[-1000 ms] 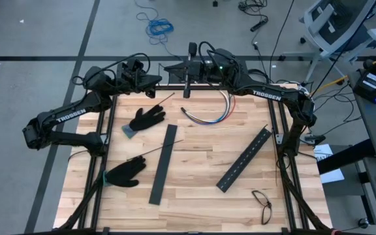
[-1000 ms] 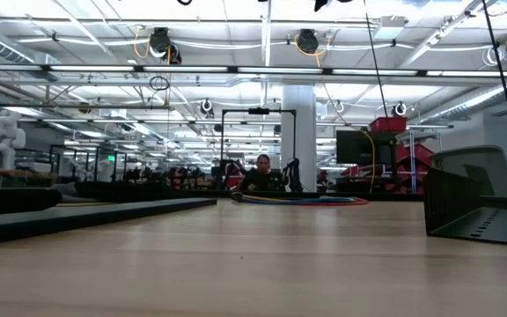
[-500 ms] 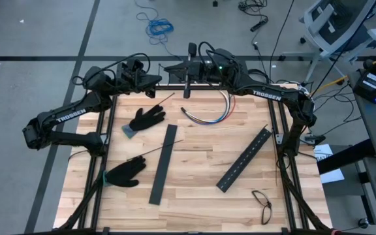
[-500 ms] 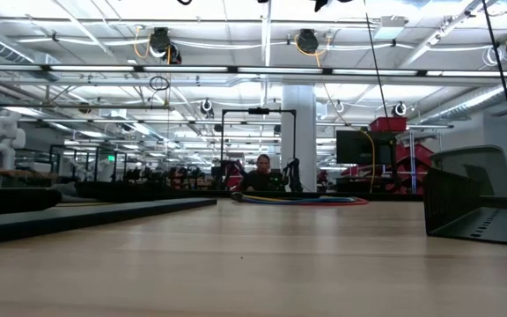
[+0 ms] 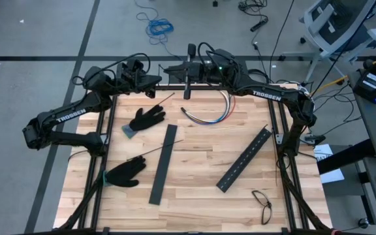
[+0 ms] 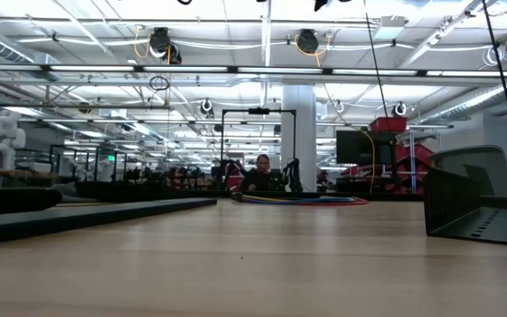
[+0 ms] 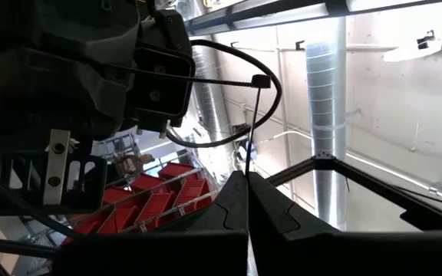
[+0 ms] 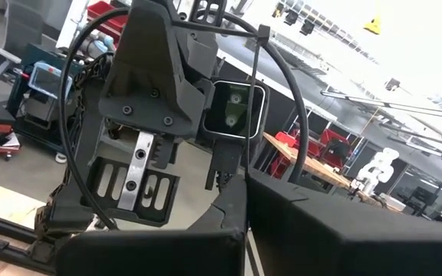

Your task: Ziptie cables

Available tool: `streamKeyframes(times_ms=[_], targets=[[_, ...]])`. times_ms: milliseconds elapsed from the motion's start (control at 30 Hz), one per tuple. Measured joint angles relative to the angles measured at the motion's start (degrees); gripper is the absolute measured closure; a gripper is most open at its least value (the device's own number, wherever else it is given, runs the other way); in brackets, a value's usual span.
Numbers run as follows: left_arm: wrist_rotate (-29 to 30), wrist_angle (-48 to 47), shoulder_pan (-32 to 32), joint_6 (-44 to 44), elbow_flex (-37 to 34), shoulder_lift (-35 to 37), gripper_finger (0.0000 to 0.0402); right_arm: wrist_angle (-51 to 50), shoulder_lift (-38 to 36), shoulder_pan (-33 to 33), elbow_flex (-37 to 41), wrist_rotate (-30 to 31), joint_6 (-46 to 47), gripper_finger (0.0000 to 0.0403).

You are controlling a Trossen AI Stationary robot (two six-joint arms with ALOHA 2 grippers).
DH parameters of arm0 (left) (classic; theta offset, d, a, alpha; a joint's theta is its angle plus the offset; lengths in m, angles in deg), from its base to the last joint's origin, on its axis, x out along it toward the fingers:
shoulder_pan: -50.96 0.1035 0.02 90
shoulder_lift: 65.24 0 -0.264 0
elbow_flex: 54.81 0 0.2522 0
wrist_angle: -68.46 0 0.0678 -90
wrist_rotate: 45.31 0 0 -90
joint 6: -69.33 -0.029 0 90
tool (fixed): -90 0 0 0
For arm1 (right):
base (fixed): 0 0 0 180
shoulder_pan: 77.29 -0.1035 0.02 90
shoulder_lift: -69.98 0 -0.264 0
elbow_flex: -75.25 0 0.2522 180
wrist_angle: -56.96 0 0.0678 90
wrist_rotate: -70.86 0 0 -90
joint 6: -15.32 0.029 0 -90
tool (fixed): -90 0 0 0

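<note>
I see both arms parked at the table's far edge — left gripper (image 5: pixel 154 81) and right gripper (image 5: pixel 172 68) clamped shut, holding a thin black zip tie — cables (image 5: pixel 209 115) lying loose nearby.

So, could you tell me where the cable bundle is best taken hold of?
Probably at the bottom of the curve of the cables, coming straight down from above. They lie flat on the table in a U there, gathered close together, with bare wood on both sides for the fingers. Toward the dark end the strands draw even closer together.
</note>
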Motion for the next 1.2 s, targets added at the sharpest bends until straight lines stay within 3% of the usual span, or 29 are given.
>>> streamKeyframes(times_ms=[1200], targets=[[-0.9,-0.1,0.0,1.6,0.0,0.1,0.0401,-3.4,0.0,-1.2,0.0,-1.2,-6.9,0.0403]])
